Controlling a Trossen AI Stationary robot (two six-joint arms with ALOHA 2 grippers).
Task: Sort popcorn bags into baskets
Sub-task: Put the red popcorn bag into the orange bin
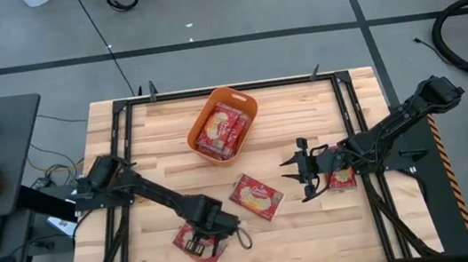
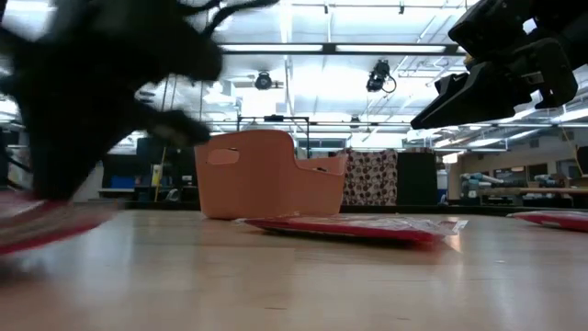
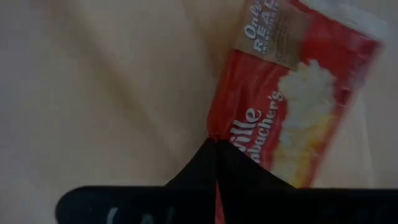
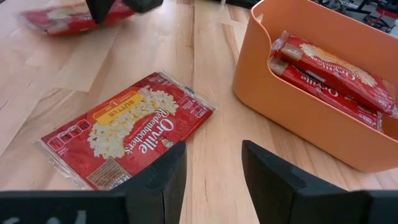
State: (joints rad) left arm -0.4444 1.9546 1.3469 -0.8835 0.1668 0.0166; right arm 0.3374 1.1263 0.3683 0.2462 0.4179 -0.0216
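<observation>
Two arms reach over the table point(image 1: 145, 133), with the orange basket point(image 1: 244, 105) near its far edge holding several popcorn bags point(image 1: 221, 133). On the near-left side of the basket, the left arm stretches low and long, its left gripper point(image 1: 201, 242) pinched shut on the edge of a red popcorn bag point(image 3: 298, 99) lying on the wood. Right of the basket, the right arm bends in from the side, its right gripper point(image 4: 211, 171) hovering with fingers spread, holding nothing. Between both grippers, nearer than the basket, another bag point(image 4: 127, 134) lies flat. One more bag point(image 1: 344, 180) lies under the right arm.
</observation>
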